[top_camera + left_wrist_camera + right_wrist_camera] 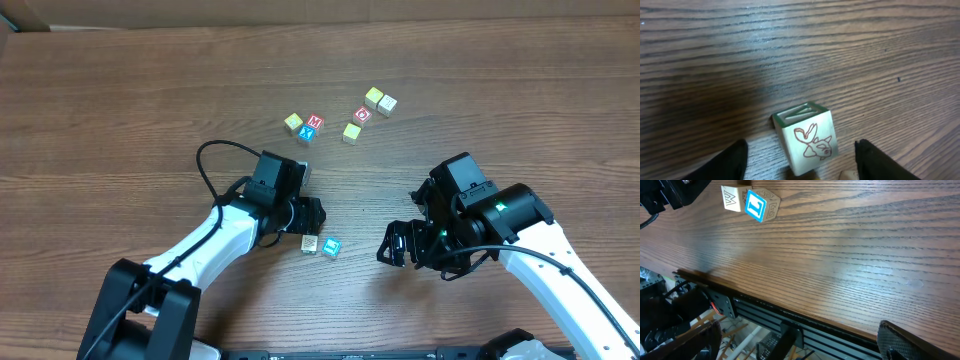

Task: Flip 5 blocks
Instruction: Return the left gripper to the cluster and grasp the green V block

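The counter (120,90) is dark, smooth wood grain with a soft sheen where light falls. The cream block (807,142) is pale matt wood with thin printed lines. The blue-faced block (756,206) carries a slightly glossy painted face. The left fingers (725,162) look matt black, plastic or rubber. The left arm shell (215,235) is smooth white plastic.

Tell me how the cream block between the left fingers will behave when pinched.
The block looks like rigid wood, so it probably won't give under the fingers. Flat faces and square edges suggest it will tip, not roll. It seems small and light, so it may skid on the table.
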Robot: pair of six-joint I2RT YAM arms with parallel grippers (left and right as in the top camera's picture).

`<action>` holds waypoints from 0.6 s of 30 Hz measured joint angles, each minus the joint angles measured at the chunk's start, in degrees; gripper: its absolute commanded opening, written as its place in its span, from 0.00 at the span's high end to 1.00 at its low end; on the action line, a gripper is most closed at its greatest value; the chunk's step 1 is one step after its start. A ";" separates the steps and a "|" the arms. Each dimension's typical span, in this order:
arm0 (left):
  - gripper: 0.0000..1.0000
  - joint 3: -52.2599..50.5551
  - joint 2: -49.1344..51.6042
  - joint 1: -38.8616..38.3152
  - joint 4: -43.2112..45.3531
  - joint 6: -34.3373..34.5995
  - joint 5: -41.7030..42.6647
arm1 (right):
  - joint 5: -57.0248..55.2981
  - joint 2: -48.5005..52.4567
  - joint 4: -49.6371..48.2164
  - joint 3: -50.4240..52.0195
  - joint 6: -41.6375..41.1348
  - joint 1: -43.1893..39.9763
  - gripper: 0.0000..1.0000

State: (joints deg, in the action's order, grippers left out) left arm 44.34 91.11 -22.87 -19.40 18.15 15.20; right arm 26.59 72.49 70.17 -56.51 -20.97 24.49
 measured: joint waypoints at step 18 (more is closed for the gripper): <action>0.62 0.00 0.50 -1.53 1.46 4.22 1.40 | -0.02 0.00 0.02 0.00 0.00 -0.02 0.00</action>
State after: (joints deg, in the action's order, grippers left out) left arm 44.34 91.61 -24.40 -17.93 22.37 16.60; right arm 26.57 72.49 70.19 -56.51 -20.97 24.47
